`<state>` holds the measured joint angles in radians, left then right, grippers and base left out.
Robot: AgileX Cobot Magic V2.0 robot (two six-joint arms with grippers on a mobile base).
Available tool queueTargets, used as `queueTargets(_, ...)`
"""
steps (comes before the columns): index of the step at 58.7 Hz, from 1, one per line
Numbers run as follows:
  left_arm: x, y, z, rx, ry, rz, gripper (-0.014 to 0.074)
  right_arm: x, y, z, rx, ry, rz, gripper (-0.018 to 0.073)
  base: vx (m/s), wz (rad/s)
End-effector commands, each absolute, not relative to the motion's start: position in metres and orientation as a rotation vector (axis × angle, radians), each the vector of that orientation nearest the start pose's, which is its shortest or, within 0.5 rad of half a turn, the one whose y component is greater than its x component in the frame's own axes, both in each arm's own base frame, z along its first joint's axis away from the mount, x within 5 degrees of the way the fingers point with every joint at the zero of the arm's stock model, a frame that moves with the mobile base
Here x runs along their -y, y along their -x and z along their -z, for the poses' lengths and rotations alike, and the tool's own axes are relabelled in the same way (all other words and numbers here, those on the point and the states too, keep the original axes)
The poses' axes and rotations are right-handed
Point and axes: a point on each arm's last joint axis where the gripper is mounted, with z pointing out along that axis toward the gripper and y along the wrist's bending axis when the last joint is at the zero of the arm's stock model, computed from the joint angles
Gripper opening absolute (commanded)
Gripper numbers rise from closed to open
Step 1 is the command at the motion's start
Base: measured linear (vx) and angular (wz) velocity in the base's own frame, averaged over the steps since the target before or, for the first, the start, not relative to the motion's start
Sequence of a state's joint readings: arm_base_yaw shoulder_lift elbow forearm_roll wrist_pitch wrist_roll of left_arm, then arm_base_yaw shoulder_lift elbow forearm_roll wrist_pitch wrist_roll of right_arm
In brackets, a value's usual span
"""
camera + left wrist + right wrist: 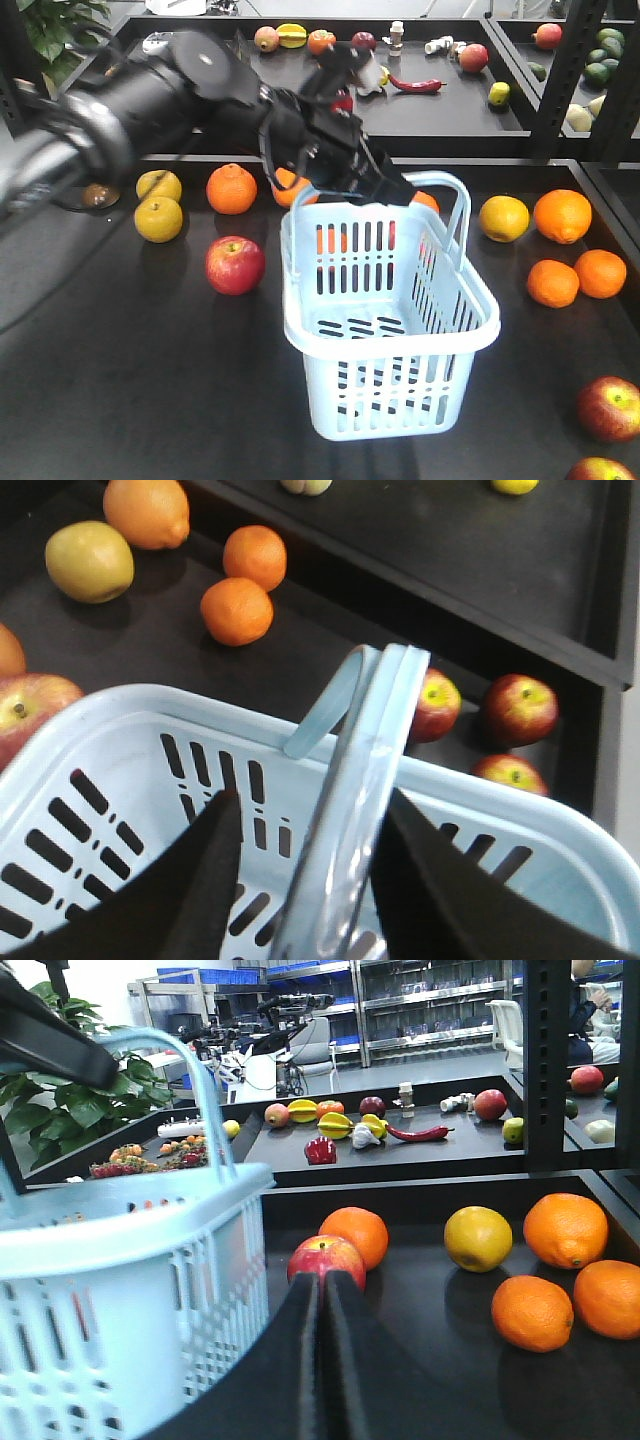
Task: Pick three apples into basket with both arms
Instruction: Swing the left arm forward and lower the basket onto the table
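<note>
front view: oranges (565, 245) flank basket (390, 330).

The basket (390, 320) hangs from the left gripper with an apple (235, 265) to its left, two apples (609, 408) at the near right corner, oranges (563, 216) to its right, and a shelf (440, 105) of fruit behind.

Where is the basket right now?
In the front view, the basket hangs in the middle, tilted, with its handles pinched in the left gripper. A red apple sits on the table beside it.
</note>
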<state>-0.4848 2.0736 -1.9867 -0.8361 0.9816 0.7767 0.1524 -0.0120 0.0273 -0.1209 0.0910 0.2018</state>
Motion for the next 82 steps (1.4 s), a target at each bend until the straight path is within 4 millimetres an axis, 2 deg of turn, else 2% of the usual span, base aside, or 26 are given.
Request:
queueTargets(1,0.276,-0.392,-0.348,-1.938,-1.058,0.961,-0.0006,-0.008,-0.056,-0.199,-1.519,0.057,-0.173,-0.0008,0.00,0.00)
queueTargets(11,0.285,-0.408,-0.310,-1.999,-1.068,0.965,-0.0006,-0.008,-0.056,-0.199,-1.519,0.057,-0.173,-0.0008,0.00,0.00)
queueTargets(19,0.287,-0.412,-0.298,-2.023,-1.063,0.979,-0.0006,-0.008,-0.056,-0.199,-1.519,0.057,-0.173,-0.0008,0.00,0.00)
queueTargets(38,0.289,-0.410,-0.301,-2.012,-1.049,1.029,0.0008,-0.008,-0.056,-0.199,-1.519,0.057,-0.173,-0.0008,0.00,0.00)
queueTargets(45,0.289,-0.410,-0.301,-2.012,-1.049,1.029,0.0038,-0.008,-0.056,-0.199,-1.519,0.057,-0.173,-0.0008,0.00,0.00)
queueTargets(53,0.289,-0.410,-0.301,-2.013,-1.051,1.031,0.0120,-0.008,-0.056,-0.199,-1.520,0.057,-0.173,-0.0008,0.00,0.00)
queueTargets(65,0.289,-0.407,-0.300,-2.032,-1.074,1.061,0.0316,-0.008,-0.056,-0.199,-1.520,0.057,-0.173,-0.0008,0.00,0.00)
queueTargets(70,0.289,-0.404,-0.301,-2.035,-1.091,1.084,0.0371,-0.008,-0.056,-0.199,-1.520,0.057,-0.173,-0.0008,0.00,0.00)
queueTargets(82,0.288,-0.394,-0.317,-2.001,-1.099,1.161,0.0398,-0.008,-0.056,-0.199,-1.520,0.057,-0.173,-0.0008,0.00,0.00)
